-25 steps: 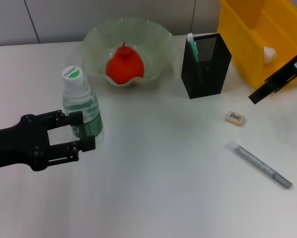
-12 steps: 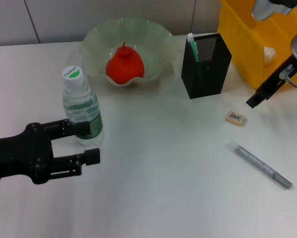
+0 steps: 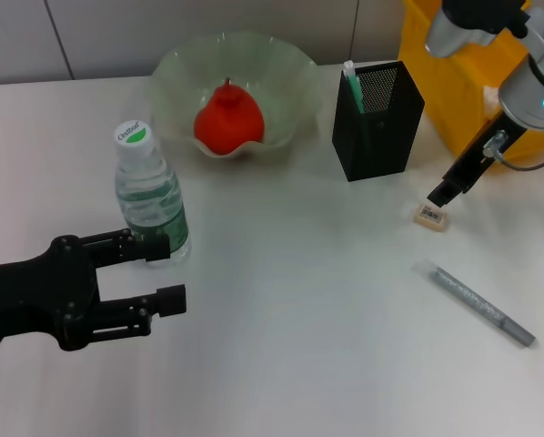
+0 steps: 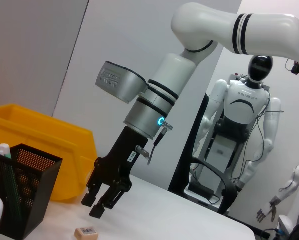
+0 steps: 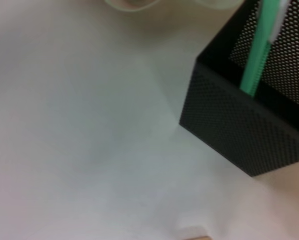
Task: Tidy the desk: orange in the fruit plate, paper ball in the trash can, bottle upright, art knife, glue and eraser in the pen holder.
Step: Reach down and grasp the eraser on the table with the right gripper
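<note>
- The right gripper [image 3: 438, 194] comes down from the 1 o'clock corner of the head view on a white-and-grey arm, black fingers pointing down at the eraser [image 3: 430, 216]. The left wrist view shows the fingers parted, nothing between them, tips just above the eraser [image 4: 86, 232].
- The left gripper [image 3: 163, 271] reaches in from 9 o'clock, well above the table [image 3: 299, 346], its two black fingers spread and level. It holds nothing; one finger overlaps the base of the bottle [image 3: 150, 202] in the head view, and contact cannot be judged.
- The bottle stands upright at about 9 o'clock from the table's middle, white cap up.
- The fruit plate [image 3: 281, 68] sits at 12 o'clock with the orange [image 3: 228, 119] inside it.
- The pen holder [image 3: 377, 119] stands at 3 o'clock of the plate; a green-and-white stick [image 3: 351, 84] leans in one of its corners. The right wrist view shows the same green stick [image 5: 259, 50] against the mesh.
- The trash can [image 3: 477, 91] is at 3 o'clock of the holder, cut off by the frame edge and partly hidden by the right arm; its contents cannot be seen.
- A grey pen-like tool [image 3: 479, 305] lies flat at 5 o'clock of the eraser, apart from it; whether it is the knife or the glue cannot be told.
</note>
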`<action>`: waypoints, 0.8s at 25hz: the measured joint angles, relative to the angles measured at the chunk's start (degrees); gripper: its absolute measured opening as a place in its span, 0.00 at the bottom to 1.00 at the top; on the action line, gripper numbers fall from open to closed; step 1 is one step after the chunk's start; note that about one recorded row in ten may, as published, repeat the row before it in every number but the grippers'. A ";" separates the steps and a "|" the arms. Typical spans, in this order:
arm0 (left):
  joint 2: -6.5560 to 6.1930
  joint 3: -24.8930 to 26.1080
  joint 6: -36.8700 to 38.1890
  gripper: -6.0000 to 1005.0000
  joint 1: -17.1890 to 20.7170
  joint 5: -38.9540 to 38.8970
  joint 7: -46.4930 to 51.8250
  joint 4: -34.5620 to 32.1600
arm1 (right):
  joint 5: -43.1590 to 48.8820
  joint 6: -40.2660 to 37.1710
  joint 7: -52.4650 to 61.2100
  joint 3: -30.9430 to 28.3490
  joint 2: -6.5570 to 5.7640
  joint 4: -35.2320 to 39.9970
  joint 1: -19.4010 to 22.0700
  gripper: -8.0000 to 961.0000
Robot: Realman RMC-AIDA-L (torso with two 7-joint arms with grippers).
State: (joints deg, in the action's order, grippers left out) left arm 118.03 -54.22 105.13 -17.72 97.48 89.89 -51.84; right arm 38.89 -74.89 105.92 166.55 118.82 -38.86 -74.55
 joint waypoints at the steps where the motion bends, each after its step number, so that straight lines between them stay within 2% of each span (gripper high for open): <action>1: 0.00 0.05 0.00 0.74 0.00 0.00 -0.06 0.11 | 0.15 0.35 -0.49 0.00 0.00 0.36 0.00 0.41; 9: 0.00 0.43 -0.07 0.74 0.21 0.00 -0.59 0.45 | 0.32 1.31 -5.61 0.00 -0.09 1.13 -0.05 0.41; 20: 0.00 0.44 -0.47 0.74 0.16 -0.01 -0.60 0.42 | 2.11 1.19 -6.25 0.00 0.08 3.66 0.12 0.41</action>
State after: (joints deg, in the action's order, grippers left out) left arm 118.03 -53.79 104.66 -17.55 97.47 89.29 -51.41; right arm 41.01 -73.69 99.66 166.55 118.91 -35.20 -74.43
